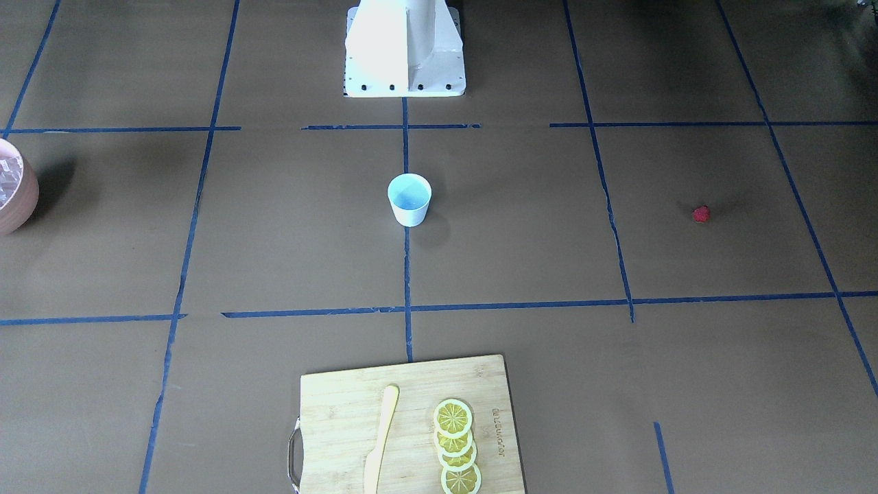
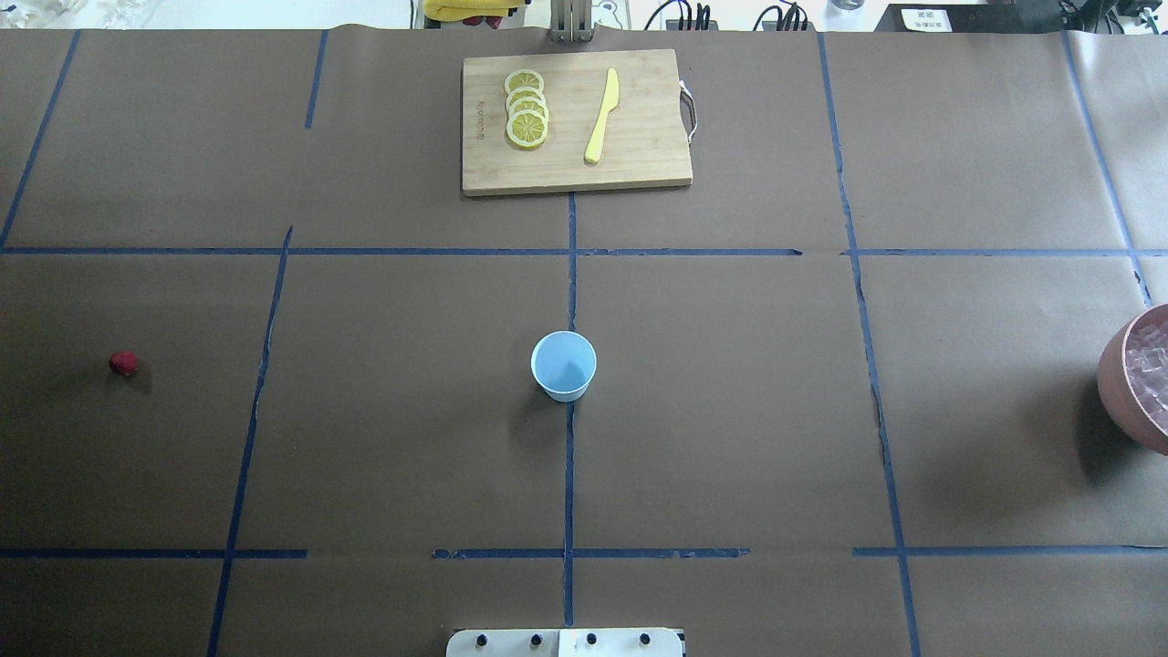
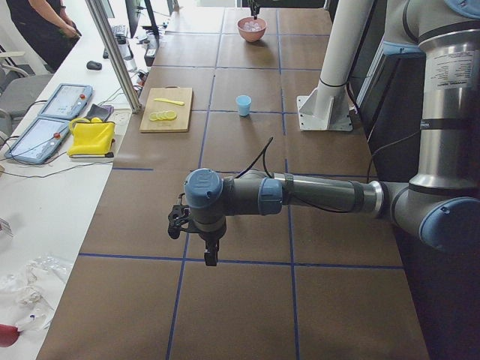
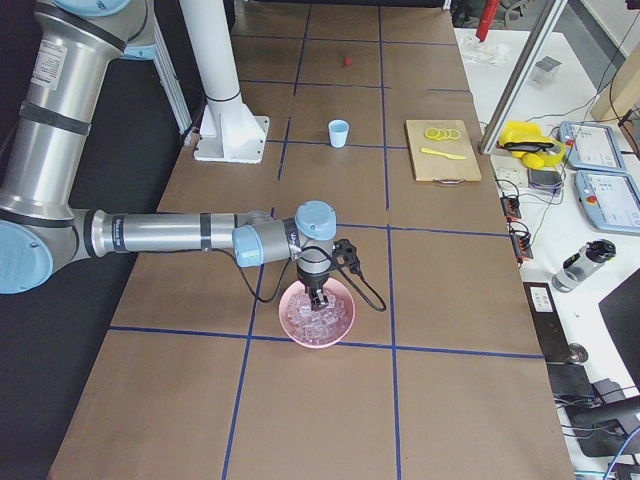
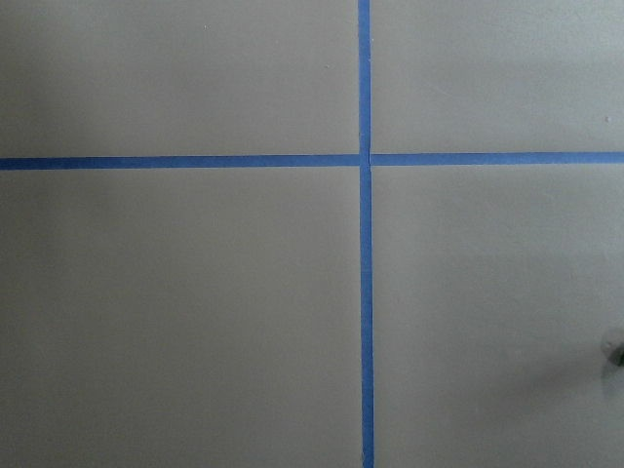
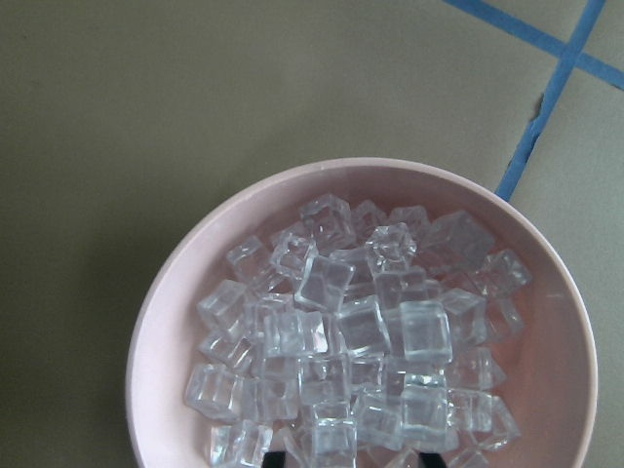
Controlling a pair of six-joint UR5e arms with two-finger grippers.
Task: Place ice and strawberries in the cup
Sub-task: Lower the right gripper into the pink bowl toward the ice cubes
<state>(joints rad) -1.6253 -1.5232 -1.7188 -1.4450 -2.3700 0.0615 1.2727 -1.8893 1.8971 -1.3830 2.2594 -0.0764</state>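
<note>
At the robot's left, the left pincer (image 3: 211, 260) hangs over bare brown table paper crossed by blue tape. Whether it is open or closed cannot be told from the one side view that shows it. The single small red strawberry (image 2: 123, 363) lies on the paper, not under this pincer and well apart from the other.

Between the two pincers and clear of both, the one small white tapered cup with a pale blue inside (image 2: 564, 365) stands upright and empty. Beyond it, one bamboo cutting board (image 2: 639, 169) carries four yellow lemon slices (image 2: 526, 108) in an overlapping row and one pale yellow knife (image 2: 601, 116).

At the robot's right, the right pincer (image 4: 320, 297) hovers directly above the one round pink bowl (image 6: 166, 292). Its dark tips stand apart at the wrist view's bottom edge, gripping nothing. The clear ice cubes (image 6: 361, 327) are heaped just below it, dozens of them and too piled up for an exact count.

Nothing is in the cup yet, so both the ice and the strawberry remain to be moved. The ice looks the likelier first pick.
</note>
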